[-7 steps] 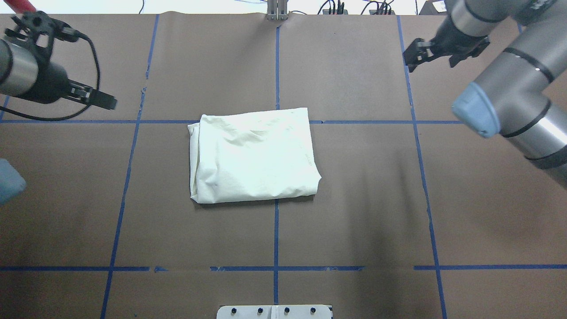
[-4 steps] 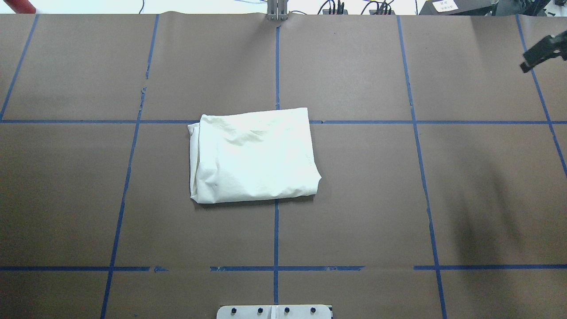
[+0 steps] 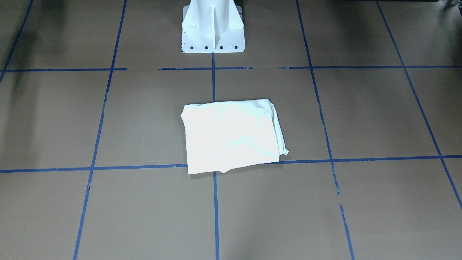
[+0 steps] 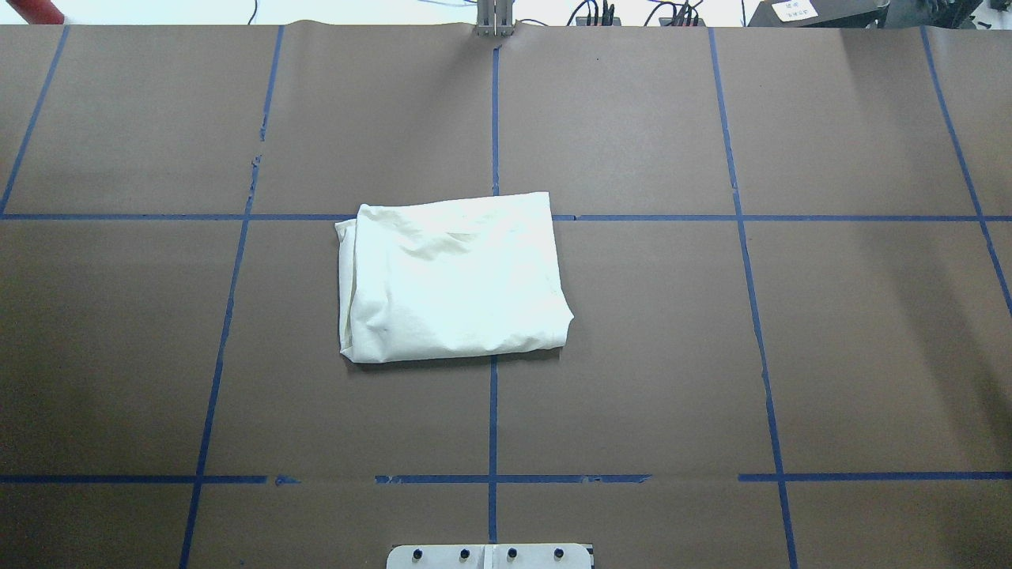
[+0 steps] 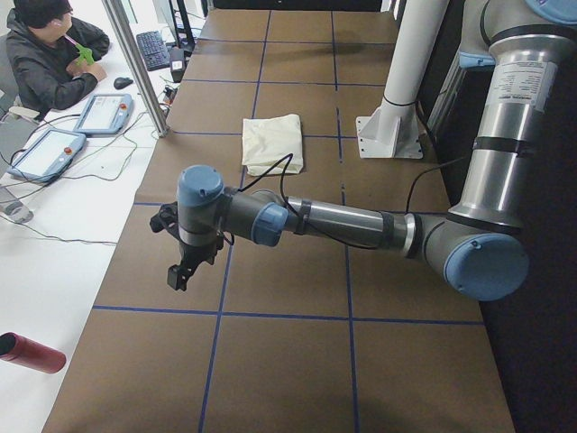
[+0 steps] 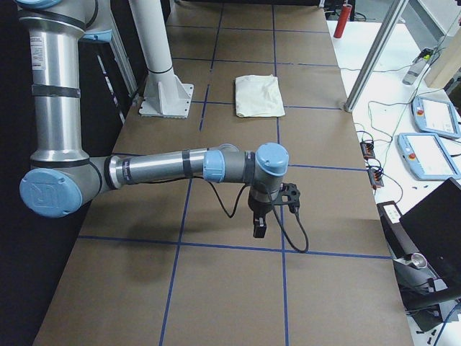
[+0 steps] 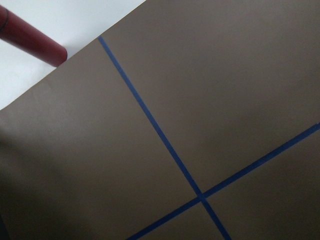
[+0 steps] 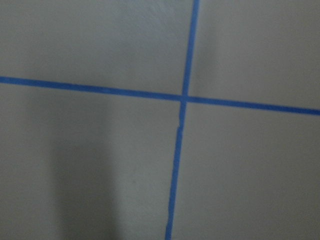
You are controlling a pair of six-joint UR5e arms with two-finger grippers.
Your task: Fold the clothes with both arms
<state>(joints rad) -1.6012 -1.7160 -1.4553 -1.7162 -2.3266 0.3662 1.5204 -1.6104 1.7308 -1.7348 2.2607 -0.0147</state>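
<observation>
The clothes are one cream-white shirt [image 4: 451,276], folded into a plain rectangle at the middle of the brown table, print hidden. It also shows in the front view [image 3: 231,135] and small in both side views [image 5: 272,142] [image 6: 258,95]. Neither arm is near it. My left gripper [image 5: 180,266] hangs over the table's left end, far from the shirt. My right gripper [image 6: 259,225] hangs over the right end. Both point down at bare paper with blue tape lines. Whether either is open or shut, I cannot tell.
The white pedestal [image 3: 213,25] stands at the robot's edge of the table. A red cylinder [image 5: 32,352] lies beyond the far edge, toward the left. A person [image 5: 54,54] sits at a side desk with teach pendants [image 5: 104,113]. An aluminium post [image 5: 135,63] stands at the far edge.
Both arms have swung outward and left the overhead view, the left one to the left, the right one to the right. The folded shirt has not moved.
</observation>
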